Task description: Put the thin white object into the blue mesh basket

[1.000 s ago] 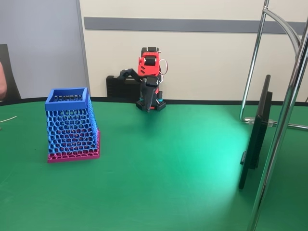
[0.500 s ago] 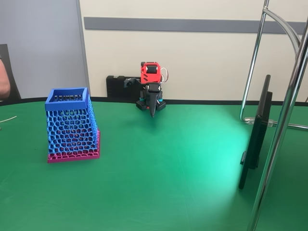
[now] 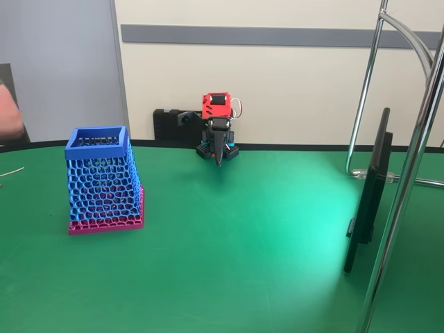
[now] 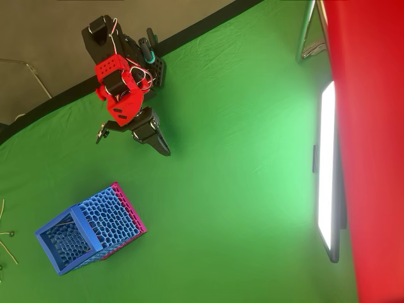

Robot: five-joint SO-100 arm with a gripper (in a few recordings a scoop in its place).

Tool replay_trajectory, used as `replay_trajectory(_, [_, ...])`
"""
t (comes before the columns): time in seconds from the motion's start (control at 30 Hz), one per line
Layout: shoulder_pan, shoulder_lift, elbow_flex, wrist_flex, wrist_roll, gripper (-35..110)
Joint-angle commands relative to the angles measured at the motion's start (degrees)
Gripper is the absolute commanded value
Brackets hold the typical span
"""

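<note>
A green cloth covers my desk [image 3: 229, 263], which runs back to a cream wall with a grey band; chrome tubes [image 3: 409, 173] and a dark monitor [image 3: 371, 191] stand at the frame's right. The blue mesh basket [image 3: 103, 182] sits upright at the left in the fixed view, lower left in the overhead view [image 4: 88, 228] — I cannot tell what lies inside. Thin pale strands [image 4: 7, 243] lie at the overhead view's left edge; whether one is the thin white object I cannot tell. My claw [image 3: 219, 154] hangs near the back, tips together, pointing down [image 4: 161, 146].
</note>
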Motion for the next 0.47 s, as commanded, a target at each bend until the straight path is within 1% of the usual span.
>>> replay_trajectory(0.0, [-0.26, 0.44, 0.35, -0.09, 0.35, 1])
replay_trajectory(0.43, [-0.7, 0.44, 0.53, -0.44, -0.44, 1])
